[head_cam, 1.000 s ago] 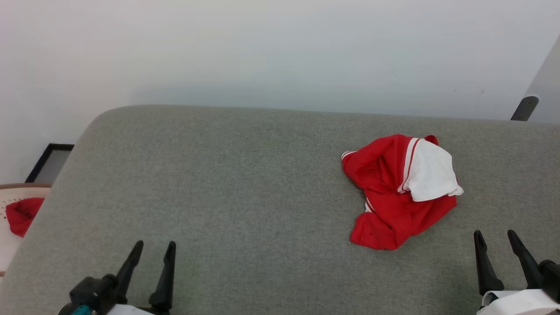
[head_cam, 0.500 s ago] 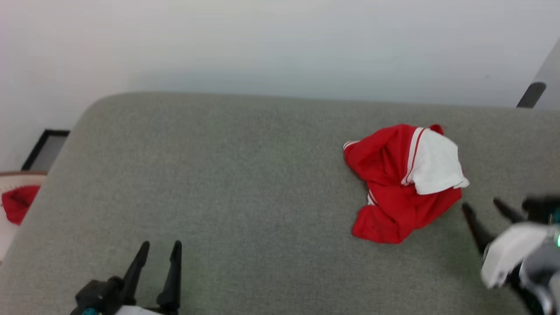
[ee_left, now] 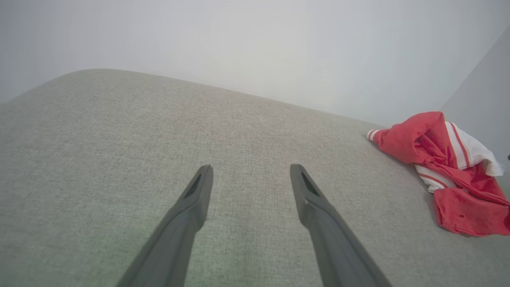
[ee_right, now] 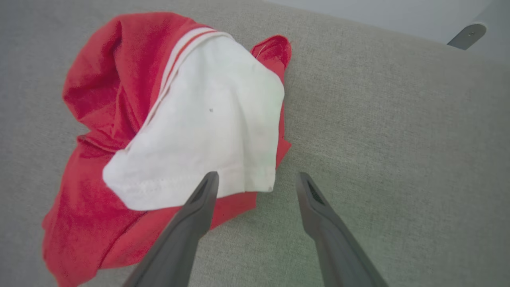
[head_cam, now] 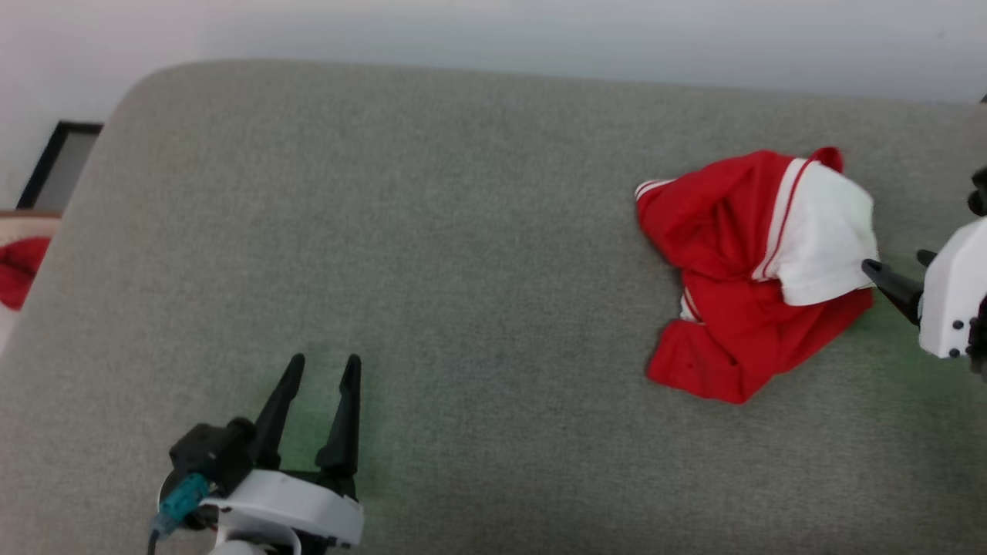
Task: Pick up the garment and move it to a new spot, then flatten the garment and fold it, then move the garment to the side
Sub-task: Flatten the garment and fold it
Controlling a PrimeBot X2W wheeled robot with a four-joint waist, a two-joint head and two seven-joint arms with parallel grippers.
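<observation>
In the head view, the garment (head_cam: 725,231) lay crumpled at the right of the frame on the grey cushion (head_cam: 463,231), its red body bunched up and a white sleeve folded over the top, with striped trim along the seam. The right gripper (head_cam: 894,260) came in from the right edge with its fingers apart, the nearer tip just at the sleeve's edge. I could not tell whether it touched the cloth. The left gripper (head_cam: 325,359) sat at the lower left, well apart from the garment, with its fingers spread over bare cushion. At the far left edge a small red cloth (head_cam: 17,266) lay in a pale basket (head_cam: 31,223).

In the left wrist view, the two dark fingers stood wide apart with nothing between them, and the garment lay at the right edge of the frame against a pale wall (ee_left: 255,40).

In the right wrist view, the garment filled the upper left and centre. The fingers were open and held nothing. The left tip sat over the white sleeve's hem and the right tip over bare cushion beside it.
</observation>
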